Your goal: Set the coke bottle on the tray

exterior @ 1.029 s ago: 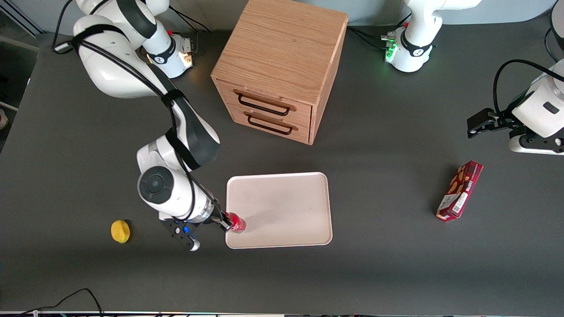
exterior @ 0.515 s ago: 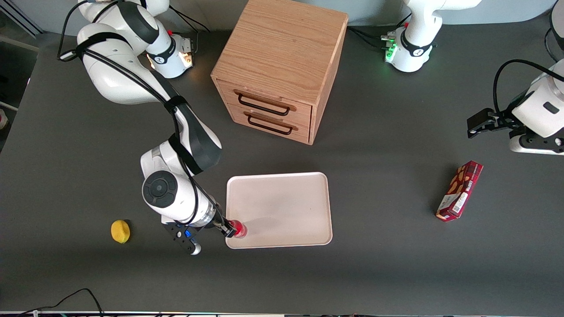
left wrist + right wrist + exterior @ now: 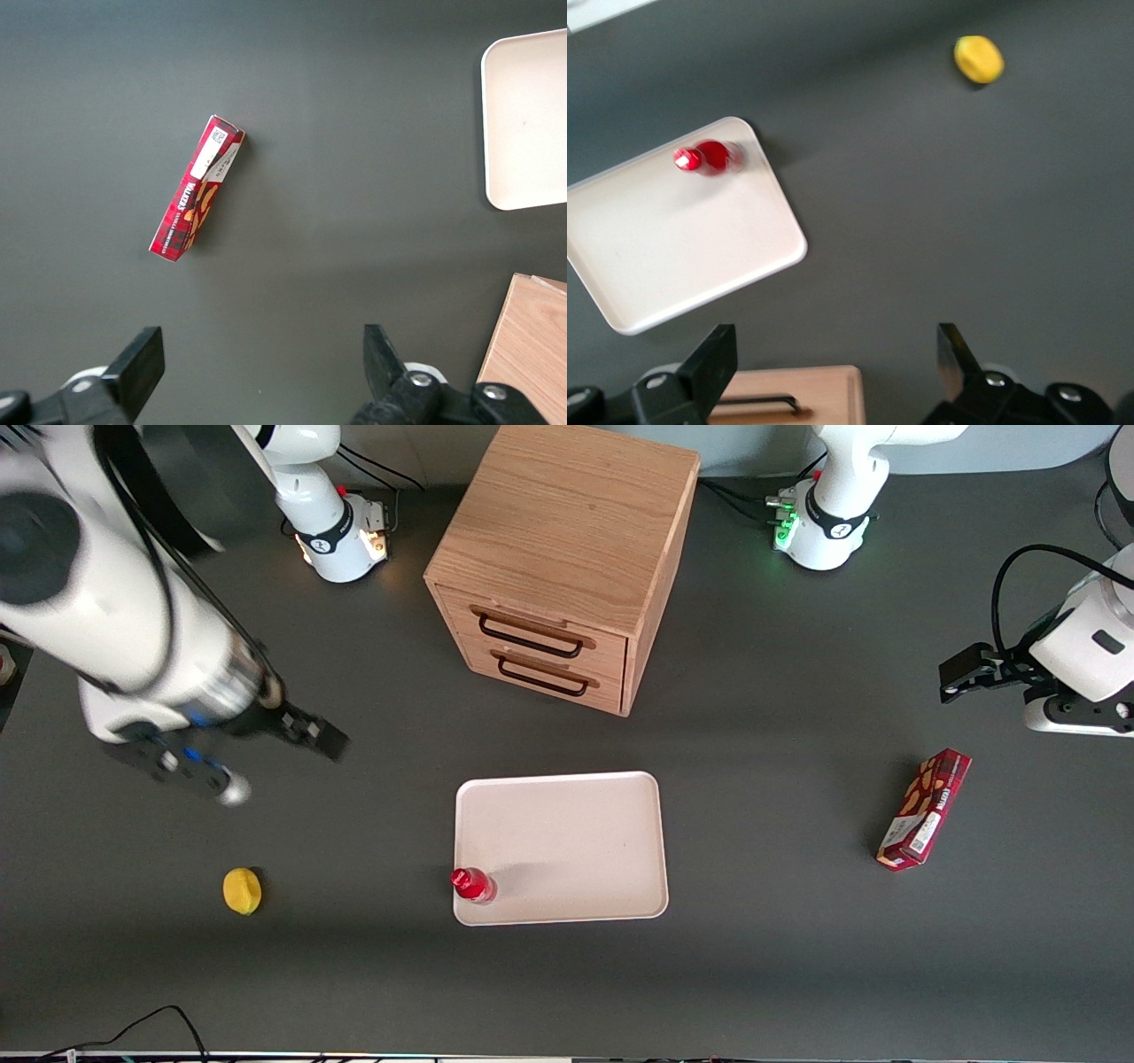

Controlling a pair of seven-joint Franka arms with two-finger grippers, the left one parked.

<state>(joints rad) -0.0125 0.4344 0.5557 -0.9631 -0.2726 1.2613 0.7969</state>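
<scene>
The coke bottle (image 3: pixel 472 885) is small and red with a red cap. It stands upright on the pale cream-pink tray (image 3: pixel 567 841), in the corner nearest the front camera at the working arm's end. My right gripper (image 3: pixel 319 735) is raised high above the table, well away from the bottle, toward the working arm's end. It is open and empty. The right wrist view looks down on the bottle (image 3: pixel 709 158) on the tray (image 3: pixel 682 239), with the open gripper (image 3: pixel 837 363) far above them.
A yellow lemon (image 3: pixel 242 890) lies toward the working arm's end, and also shows in the right wrist view (image 3: pixel 979 59). The wooden drawer cabinet (image 3: pixel 558 558) stands farther from the front camera than the tray. A red snack box (image 3: pixel 924 808) lies toward the parked arm's end.
My gripper has let go of the bottle, which now stands alone on the tray corner. The arm has risen and pulled away toward the working arm's end.
</scene>
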